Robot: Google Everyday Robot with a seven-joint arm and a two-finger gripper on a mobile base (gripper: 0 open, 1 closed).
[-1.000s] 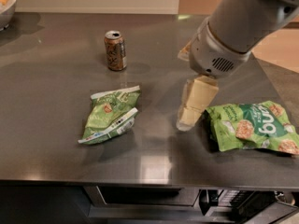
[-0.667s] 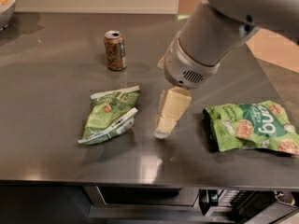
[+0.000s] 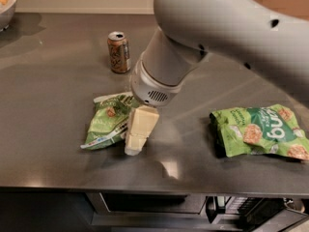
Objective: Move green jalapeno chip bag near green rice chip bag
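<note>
While the bowl (image 3: 9, 13) at far left holds something yellowish, the gripper (image 3: 135, 146) has swung left from the green rice chip bag (image 3: 260, 129) to the green jalapeno chip bag (image 3: 105, 123), at its right edge. It grips nothing; the bags lie well apart.

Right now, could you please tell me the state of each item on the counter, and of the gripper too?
green jalapeno chip bag: lying crumpled, left of centre, well apart from the other bag.
green rice chip bag: lying flat at the right, printed side up, nothing touching it.
soda can: standing upright behind the bags.
bowl: at the far left corner, mostly cut off.
gripper: pointing down at the jalapeno bag's right edge.
</note>
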